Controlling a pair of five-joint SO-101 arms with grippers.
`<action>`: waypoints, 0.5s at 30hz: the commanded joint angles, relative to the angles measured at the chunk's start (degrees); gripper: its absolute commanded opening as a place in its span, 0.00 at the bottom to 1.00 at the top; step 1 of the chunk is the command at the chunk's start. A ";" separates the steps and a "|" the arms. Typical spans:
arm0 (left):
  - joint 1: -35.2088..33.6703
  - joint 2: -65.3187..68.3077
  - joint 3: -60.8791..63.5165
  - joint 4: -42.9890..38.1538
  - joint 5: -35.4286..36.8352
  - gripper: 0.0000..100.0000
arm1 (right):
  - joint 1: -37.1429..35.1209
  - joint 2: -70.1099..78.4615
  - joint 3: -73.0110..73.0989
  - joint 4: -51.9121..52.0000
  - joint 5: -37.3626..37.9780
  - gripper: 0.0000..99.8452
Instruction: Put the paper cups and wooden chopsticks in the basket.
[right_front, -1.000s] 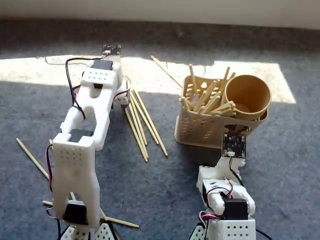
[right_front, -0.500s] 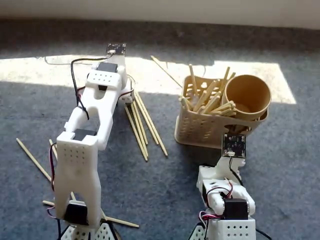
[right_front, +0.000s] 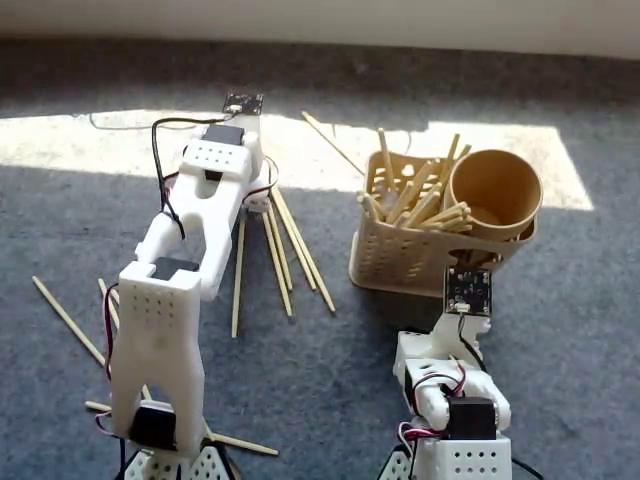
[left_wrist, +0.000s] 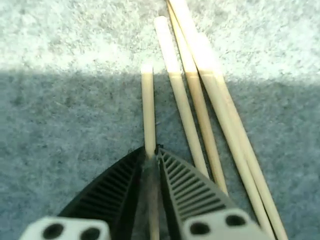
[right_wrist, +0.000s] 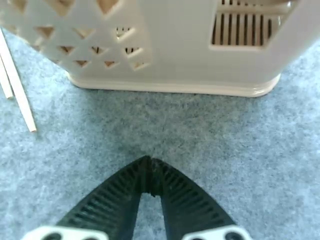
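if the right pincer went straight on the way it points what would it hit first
Either the carpet or the basket, at its lower wall: the right pincer is shut and empty, but how far it tilts downward is unclear, and so is the depth, so which would come first can't be told.

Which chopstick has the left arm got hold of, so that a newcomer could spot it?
Start at the basket and look across to the loose chopsticks fanned beside the left arm. The held chopstick lies nearest that arm, pinched near one end between the fingers of the left gripper, apart from the bunch.
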 joint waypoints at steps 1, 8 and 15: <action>0.40 -2.95 -3.21 4.75 -1.41 0.01 | -0.40 -0.13 5.85 0.40 0.53 0.01; -1.71 -10.24 -2.95 8.53 -1.67 0.01 | -0.40 -0.13 5.85 0.40 0.53 0.01; -2.77 -20.44 8.66 4.40 -1.67 0.01 | -0.40 -0.13 5.85 0.40 0.53 0.01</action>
